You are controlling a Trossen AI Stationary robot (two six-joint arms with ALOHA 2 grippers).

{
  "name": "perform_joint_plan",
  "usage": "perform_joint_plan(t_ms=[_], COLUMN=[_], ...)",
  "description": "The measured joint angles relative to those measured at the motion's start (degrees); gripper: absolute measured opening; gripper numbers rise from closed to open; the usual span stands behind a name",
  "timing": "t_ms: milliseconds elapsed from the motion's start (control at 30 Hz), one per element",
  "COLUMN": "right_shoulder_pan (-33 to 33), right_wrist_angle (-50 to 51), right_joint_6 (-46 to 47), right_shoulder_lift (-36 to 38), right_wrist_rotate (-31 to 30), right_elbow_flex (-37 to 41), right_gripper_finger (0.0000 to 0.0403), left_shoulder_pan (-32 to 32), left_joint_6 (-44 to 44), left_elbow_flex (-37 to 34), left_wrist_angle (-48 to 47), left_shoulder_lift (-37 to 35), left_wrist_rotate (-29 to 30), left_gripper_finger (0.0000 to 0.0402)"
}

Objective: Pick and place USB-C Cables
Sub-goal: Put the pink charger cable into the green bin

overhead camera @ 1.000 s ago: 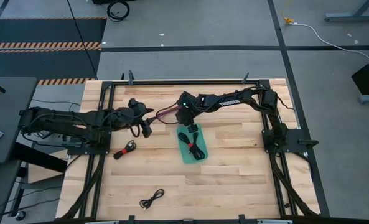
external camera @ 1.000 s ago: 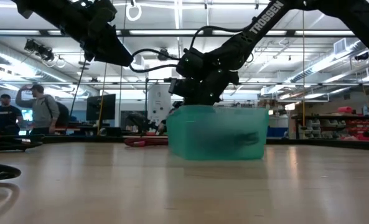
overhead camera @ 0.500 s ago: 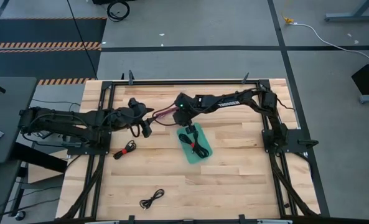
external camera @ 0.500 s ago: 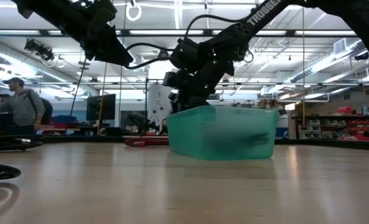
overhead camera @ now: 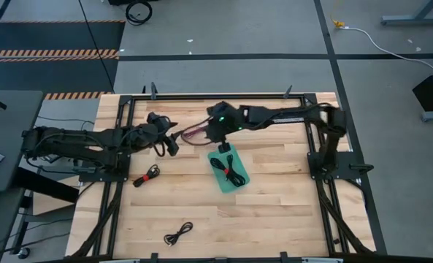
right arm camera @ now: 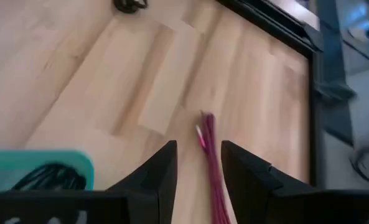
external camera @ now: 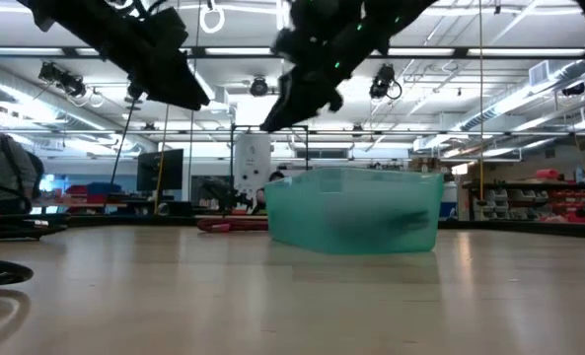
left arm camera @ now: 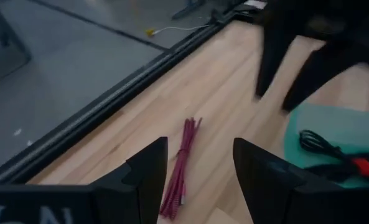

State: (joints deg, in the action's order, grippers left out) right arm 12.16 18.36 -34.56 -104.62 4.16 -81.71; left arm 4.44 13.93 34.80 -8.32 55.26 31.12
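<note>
A teal tray (overhead camera: 239, 182) lies at the table's middle and holds black coiled cables with a red tie (overhead camera: 229, 171). A maroon cable (overhead camera: 194, 133) lies flat on the wood between my two grippers. It also shows in the left wrist view (left arm camera: 180, 169) and in the right wrist view (right arm camera: 211, 163). My left gripper (overhead camera: 170, 145) is open and empty, in the air to the left of the maroon cable. My right gripper (overhead camera: 221, 145) is open and empty, above the tray's far end. A black cable with a red tie (overhead camera: 146, 175) and a plain black cable (overhead camera: 178, 234) lie on the table.
A black metal frame (overhead camera: 216, 96) runs along the table's far edge and down both sides. Bare wood lies right of the tray and at the near middle. A person (external camera: 1, 173) stands in the room beyond the table's left.
My right gripper has risen from the tray's far end to well above its rim and drawn a little toward the far edge. The tray has turned a little and shifted slightly toward the table's right, then come to rest.
</note>
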Motion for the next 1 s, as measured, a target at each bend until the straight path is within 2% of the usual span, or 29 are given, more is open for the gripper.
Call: perform_joint_plan(t_ms=[100,233,367,467,600,767,933,1000], right_shoulder_pan=[0.6,1.9,2.6,2.7,2.6,2.2,2.2,2.2], right_wrist_angle=[7.0,14.7,17.5,16.3,15.5,15.7,16.4,16.7], right_joint_6=[2.4,7.7,11.5,11.9,12.1,13.8,14.9,14.8], right_shoulder_lift=[4.7,10.8,15.7,18.6,20.4,21.3,21.0,20.5], right_wrist_rotate=[-2.6,-2.8,-2.6,-2.6,-2.6,-2.6,-2.6,-2.6], right_elbow_flex=[0.1,0.2,2.5,5.1,6.0,6.0,6.0,6.0], right_gripper_finger=[0.013,0.013,0.013,0.013,0.013,0.013,0.013,0.013], left_shoulder_pan=[2.1,6.3,11.5,15.4,20.3,24.7,23.4,22.6], left_joint_6=[1.0,-0.4,-3.2,-4.1,-3.8,-3.9,-4.6,-5.7], left_elbow_flex=[-0.1,-0.1,-0.1,0.0,0.0,4.0,8.8,10.4], left_wrist_angle=[-2.1,-0.8,4.3,6.4,5.8,2.4,-1.7,-3.6], left_shoulder_lift=[2.4,7.6,12.8,16.5,21.3,27.2,32.6,34.0], left_wrist_rotate=[-0.3,-2.9,-9.4,-11.4,-12.4,-21.5,-27.5,-28.1], left_gripper_finger=[0.0189,0.0189,0.0189,0.0189,0.0189,0.0189,0.0189,0.0189])
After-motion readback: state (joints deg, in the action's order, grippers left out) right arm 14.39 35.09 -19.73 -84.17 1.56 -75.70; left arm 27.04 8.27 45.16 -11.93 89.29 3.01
